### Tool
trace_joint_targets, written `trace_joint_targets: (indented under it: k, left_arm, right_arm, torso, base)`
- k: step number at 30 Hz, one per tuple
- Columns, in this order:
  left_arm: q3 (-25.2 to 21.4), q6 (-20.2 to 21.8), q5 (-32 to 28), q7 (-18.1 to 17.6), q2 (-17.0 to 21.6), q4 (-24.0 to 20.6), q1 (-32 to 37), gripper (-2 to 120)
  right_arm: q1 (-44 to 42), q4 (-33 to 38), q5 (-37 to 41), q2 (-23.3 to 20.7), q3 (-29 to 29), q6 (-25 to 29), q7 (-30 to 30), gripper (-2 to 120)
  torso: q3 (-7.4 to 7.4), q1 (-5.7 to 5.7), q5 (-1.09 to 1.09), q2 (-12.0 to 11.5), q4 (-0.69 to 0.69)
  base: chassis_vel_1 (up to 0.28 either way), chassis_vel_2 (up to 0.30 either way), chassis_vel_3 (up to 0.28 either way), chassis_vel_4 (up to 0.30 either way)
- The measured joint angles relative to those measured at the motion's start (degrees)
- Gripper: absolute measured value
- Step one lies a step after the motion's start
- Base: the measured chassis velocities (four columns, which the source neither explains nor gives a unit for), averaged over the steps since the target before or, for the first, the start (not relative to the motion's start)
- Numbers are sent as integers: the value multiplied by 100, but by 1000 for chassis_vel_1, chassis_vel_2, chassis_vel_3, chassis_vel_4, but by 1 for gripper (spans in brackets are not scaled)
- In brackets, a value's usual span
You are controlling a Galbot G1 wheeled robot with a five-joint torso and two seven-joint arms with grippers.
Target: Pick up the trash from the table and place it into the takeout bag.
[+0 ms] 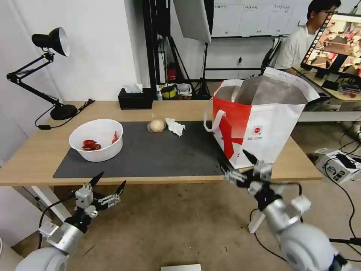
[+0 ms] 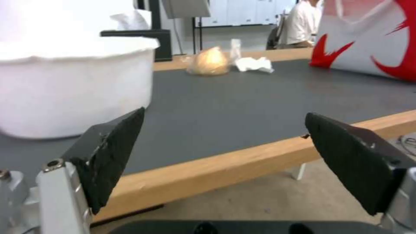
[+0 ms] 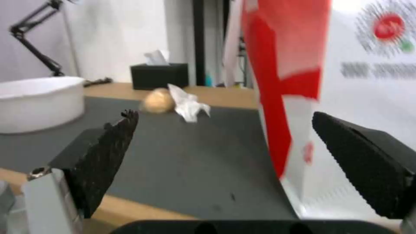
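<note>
Left gripper [image 1: 109, 180] low in front of bench [image 1: 34, 158], fingers wide apart, holding nothing. Right gripper [image 1: 236, 158] by bench edge, just in front of takeout bag [image 1: 270, 131], fingers apart too, nothing in it. White bowl [image 1: 96, 139] with red scraps on dark mat [image 1: 161, 150], left side. Farther back, beige lump [image 1: 156, 125] touching crumpled tissue [image 1: 175, 126]. Bag upright on right end, mouth open.
</note>
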Motion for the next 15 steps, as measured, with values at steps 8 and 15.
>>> trace_joint_targets:
  k: [8,15]
  left_arm:
    - [-18,-54,11,-25,-11,207,-14,100]
    - [41,-95,94,-24,-15,295,-55,100]
  right_arm:
    - [-237,-417,-230,384,-226,151,92,100]
    - [-148,-540,-223,404,-260,134,94,100]
  torso:
    - [1,1,1,0,0]
    - [1,1,1,0,0]
  base:
    - [0,0,0,0]
    - [0,0,0,0]
